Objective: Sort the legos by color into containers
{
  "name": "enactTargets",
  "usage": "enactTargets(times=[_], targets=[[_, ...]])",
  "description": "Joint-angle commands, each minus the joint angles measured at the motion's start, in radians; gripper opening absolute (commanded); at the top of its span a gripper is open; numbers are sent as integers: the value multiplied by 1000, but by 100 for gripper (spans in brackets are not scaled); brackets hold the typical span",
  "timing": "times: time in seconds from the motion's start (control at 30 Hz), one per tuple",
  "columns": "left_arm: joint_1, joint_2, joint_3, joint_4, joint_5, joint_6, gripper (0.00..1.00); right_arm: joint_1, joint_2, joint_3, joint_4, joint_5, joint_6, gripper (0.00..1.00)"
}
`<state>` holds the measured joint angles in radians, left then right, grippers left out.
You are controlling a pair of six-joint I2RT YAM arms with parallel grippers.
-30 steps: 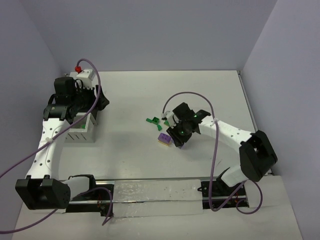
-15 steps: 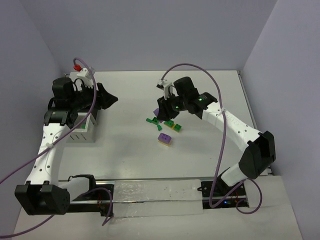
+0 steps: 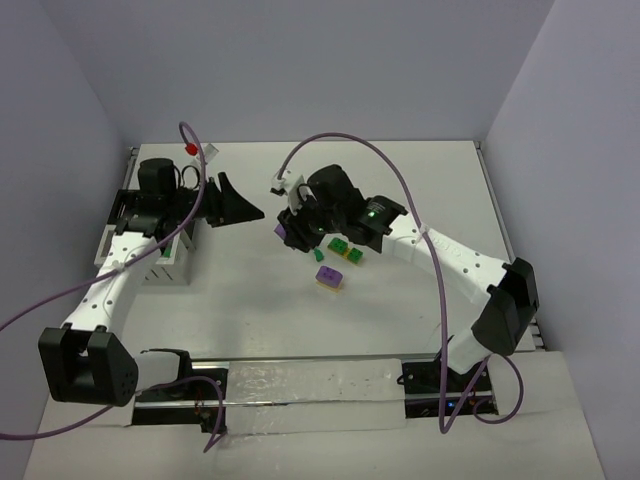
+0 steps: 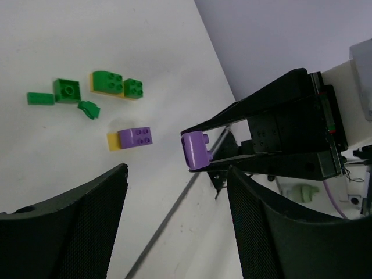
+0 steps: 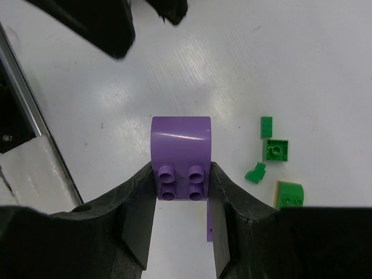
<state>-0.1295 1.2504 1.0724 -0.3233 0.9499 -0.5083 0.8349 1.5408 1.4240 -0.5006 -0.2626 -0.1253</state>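
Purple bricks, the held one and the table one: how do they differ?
The held brick sits clamped in the right pincer, aloft; the table brick lies free. The held brick is alone; the table brick has a yellow piece attached. Both are purple, studded.

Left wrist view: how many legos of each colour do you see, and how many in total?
Green legos: 5
Yellow legos: 2
Purple legos: 2, one held in the right gripper
Total: 9
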Motion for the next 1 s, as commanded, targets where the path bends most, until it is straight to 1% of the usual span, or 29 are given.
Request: enactTargets(times=[0.0,0.27,0.4,0.57,0.7,0.73,0.8,0.93,0.97], targets=[[-3,-11,-35,90,115,-80,75,46,16,67,59,86,-41,0],[-16,-20,-91,147,139,-113,75,102,41,84,60,119,-78,0],[-27,-16,-101,140,163,-105,74,113,58,104,56,131,-86,0],[-53,-15,-116,114,151,-85,71,129,72,130,56,145,-90,0],[-65,-6,-118,105,138,-73,62,144,81,144,56,154,-100,0],[-67,-6,-117,105,138,-74,62,144,81,147,54,155,-100,0],[-67,-2,-118,102,138,-72,58,147,82,157,53,154,-100,0],[-67,0,-128,106,151,-75,40,157,84,178,49,153,-102,0],[-67,1,-132,107,154,-76,37,160,86,183,48,152,-102,0]])
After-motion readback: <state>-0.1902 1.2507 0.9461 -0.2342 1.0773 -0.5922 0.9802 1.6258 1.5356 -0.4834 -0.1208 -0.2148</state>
